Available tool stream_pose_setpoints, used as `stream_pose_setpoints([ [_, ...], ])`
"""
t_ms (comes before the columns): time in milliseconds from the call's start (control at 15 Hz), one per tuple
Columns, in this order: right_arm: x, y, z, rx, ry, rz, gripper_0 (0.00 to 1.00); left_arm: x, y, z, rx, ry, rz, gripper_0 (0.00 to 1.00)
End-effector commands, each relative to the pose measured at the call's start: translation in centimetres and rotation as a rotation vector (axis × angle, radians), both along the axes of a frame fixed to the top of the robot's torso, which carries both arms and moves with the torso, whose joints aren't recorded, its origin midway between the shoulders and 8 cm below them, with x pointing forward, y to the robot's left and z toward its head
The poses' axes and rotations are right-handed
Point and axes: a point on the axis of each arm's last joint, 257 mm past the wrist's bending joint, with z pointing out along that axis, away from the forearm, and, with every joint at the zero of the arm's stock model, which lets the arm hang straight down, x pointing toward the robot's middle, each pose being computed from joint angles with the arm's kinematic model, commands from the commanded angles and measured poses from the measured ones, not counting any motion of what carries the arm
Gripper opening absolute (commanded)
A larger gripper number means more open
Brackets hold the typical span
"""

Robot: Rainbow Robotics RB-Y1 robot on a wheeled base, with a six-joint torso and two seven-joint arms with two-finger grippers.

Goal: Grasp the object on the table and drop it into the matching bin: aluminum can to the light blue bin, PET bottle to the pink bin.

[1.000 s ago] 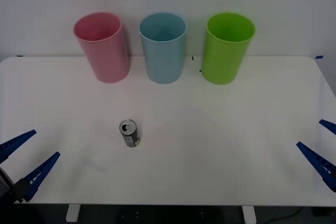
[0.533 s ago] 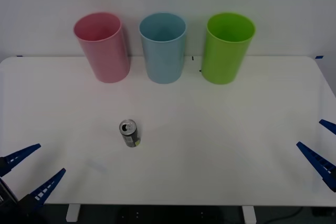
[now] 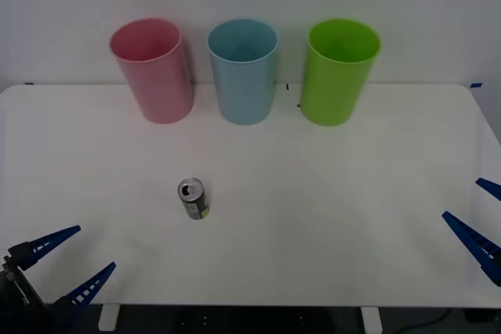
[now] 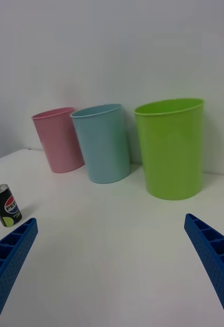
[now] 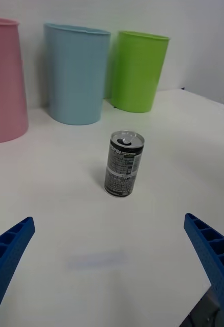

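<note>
Aluminum can [image 3: 192, 198] stands upright on the white desk [image 3: 329, 193], left of centre and in the near half, well apart from the bins; silver top with pull tab faces up, yellow-green mark low on its side. Three bins in a row along the far edge against the wall: pink bin [image 3: 153, 70] on the left, light blue bin [image 3: 243, 70] in the middle, green bin [image 3: 339, 72] on the right, mouths open upward, likely so an object can simply be released from above. Left end effector [image 3: 69, 263] sits low at the near-left corner of the desk, fingers spread wide with nothing between them; in the left wrist view the can [image 5: 124, 163] lies centred ahead between the two blue fingers, which suggests this arm is lined up for the approach. Right end effector [image 3: 479, 220] waits at the right edge of the desk, also spread wide and empty, well apart from the can. Judgement: grasp not yet begun; the can's destination is the light blue bin, beyond it and slightly to the right.
</note>
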Motion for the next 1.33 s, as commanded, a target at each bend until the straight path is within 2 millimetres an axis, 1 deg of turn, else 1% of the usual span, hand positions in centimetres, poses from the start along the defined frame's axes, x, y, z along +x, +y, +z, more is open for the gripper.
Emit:
stream_pose_setpoints([
  [67,0.0,0.0,0.0,0.000,0.000,0.000,1.00,0.9,-1.9,-0.6,-0.011,0.008,-0.020,1.00],
  [200,0.0,0.0,0.0,0.000,0.000,0.000,1.00,1.8,-3.2,-0.9,-0.026,-0.001,-0.021,1.00],
  [400,0.0,0.0,0.0,0.000,0.000,0.000,1.00,2.7,-4.1,-2.0,-0.030,0.004,-0.023,1.00],
  [533,0.0,0.0,0.0,0.000,0.000,0.000,1.00,3.7,-4.8,-2.4,-0.039,0.000,-0.018,1.00],
  [1333,0.0,0.0,0.0,0.000,0.000,0.000,1.00,10.2,-8.8,-4.5,-0.032,-0.009,-0.026,1.00],
])
